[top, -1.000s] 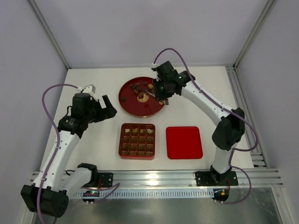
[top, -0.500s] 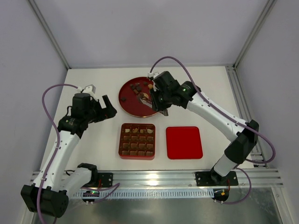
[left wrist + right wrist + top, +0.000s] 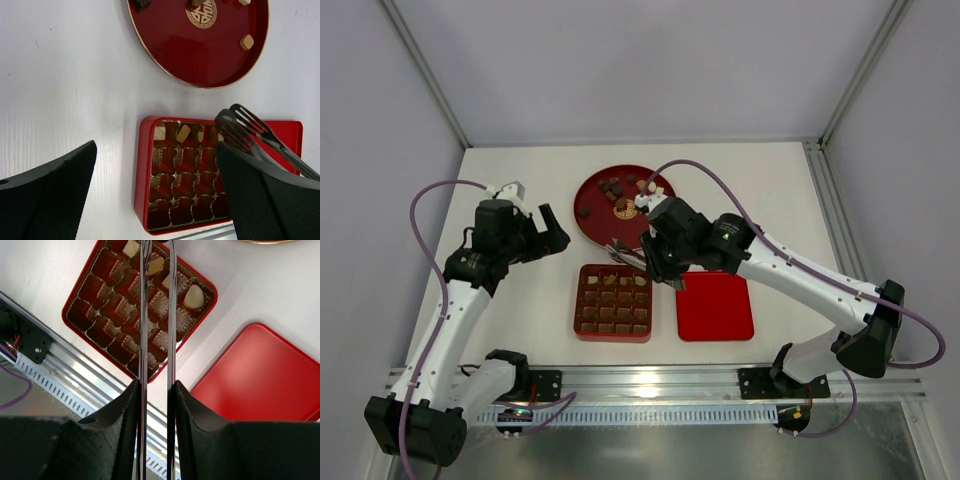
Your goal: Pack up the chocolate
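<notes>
The chocolate seems light, fragile: pinch flat sides gently; right gripper clamps tongs, left gripper's jaws stand wide apart.

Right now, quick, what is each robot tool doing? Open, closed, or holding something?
Left tool: open, holding nothing.
Right tool: closed on the metal tongs.

red box, brown and cream chocolate, red lid
</notes>
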Motion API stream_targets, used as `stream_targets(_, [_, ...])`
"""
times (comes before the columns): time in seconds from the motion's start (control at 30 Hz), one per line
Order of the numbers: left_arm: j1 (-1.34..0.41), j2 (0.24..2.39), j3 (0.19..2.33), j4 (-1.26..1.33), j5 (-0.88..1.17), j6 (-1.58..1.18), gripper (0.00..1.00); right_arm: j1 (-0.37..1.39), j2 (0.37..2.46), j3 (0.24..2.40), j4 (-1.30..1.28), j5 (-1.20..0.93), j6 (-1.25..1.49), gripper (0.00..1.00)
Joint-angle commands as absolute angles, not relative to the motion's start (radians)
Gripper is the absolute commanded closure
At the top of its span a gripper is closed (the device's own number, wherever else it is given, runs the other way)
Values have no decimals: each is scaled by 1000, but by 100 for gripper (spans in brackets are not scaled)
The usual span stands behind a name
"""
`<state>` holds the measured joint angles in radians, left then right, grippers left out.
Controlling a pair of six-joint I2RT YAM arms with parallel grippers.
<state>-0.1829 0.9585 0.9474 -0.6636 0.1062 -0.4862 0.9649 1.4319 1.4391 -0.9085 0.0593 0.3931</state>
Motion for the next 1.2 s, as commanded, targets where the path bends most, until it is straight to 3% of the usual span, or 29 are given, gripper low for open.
stream_targets(0.0, [-183, 946, 946, -650, 117, -472, 0, 1006, 1378, 1414, -873, 92, 451, 72])
stream_targets(0.5, [-183, 945, 946, -650, 117, -474, 0, 1164, 1425, 1399, -833, 107, 520, 72])
stream_targets(1.17, [-184, 942, 946, -652, 121, -472, 0, 1195, 1494, 1394, -784, 81, 529, 71])
